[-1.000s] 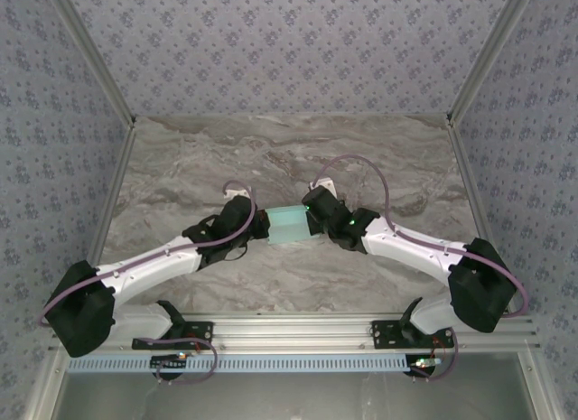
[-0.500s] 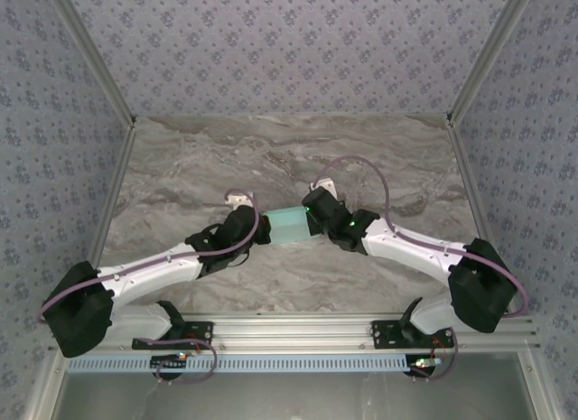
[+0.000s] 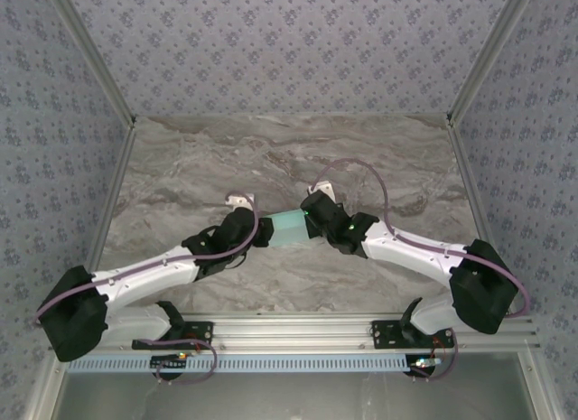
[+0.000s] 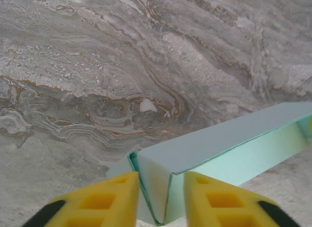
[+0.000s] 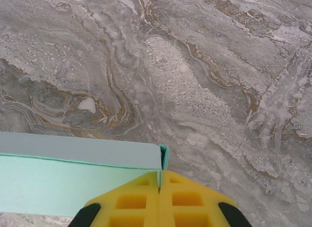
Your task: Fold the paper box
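Note:
The paper box (image 3: 289,227) is a pale blue, open box with raised sides held just above the middle of the marble table. My right gripper (image 3: 312,221) pinches its right end; in the right wrist view the yellow fingers (image 5: 131,202) are pressed together on the box's thin edge (image 5: 73,173). At the box's left end is my left gripper (image 3: 263,231). In the left wrist view its jaws (image 4: 162,180) stand apart around the folded end flap (image 4: 156,188). A gap shows beside the right finger (image 4: 214,200).
The marble table (image 3: 181,167) spreads out around both arms. Patterned walls (image 3: 54,122) close off the left, right and back. A metal rail (image 3: 289,330) runs along the near edge. A small white speck (image 4: 147,105) lies on the marble beyond the box.
My left gripper has gone from shut to open at the box's left end. The left arm has moved only a little. The box now sits slightly tilted, still pinched by the right gripper.

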Motion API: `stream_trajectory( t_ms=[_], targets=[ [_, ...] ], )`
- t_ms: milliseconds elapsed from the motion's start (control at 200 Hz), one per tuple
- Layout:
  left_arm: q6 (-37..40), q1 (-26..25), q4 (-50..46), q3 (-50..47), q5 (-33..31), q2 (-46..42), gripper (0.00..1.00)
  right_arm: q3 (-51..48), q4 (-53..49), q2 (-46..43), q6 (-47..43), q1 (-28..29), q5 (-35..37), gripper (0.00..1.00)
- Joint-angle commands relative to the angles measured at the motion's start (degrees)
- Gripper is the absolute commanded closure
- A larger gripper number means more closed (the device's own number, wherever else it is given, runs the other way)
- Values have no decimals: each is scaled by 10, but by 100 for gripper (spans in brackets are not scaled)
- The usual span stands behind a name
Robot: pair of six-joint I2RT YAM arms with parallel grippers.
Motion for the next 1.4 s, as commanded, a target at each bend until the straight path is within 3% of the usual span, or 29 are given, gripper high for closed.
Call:
stream_trajectory(
  t_ms=[0,215,315,445,760,1399],
  targets=[
    [14,-5,-18,1,6,-30,60,-14,-30,-1,3,8,-1,96],
    [28,1,-42,15,2,-57,42,-12,-29,-1,3,9,2,96],
    [29,26,-37,20,30,-58,38,-11,-30,-1,3,11,4,96],
    [27,71,-34,37,83,-43,37,-8,-32,-3,2,13,5,96],
    [17,121,-44,67,149,15,37,-6,-37,-5,1,13,13,96],
    [-13,119,-17,-3,189,43,39,-6,-34,-3,0,13,16,95]
  ],
)
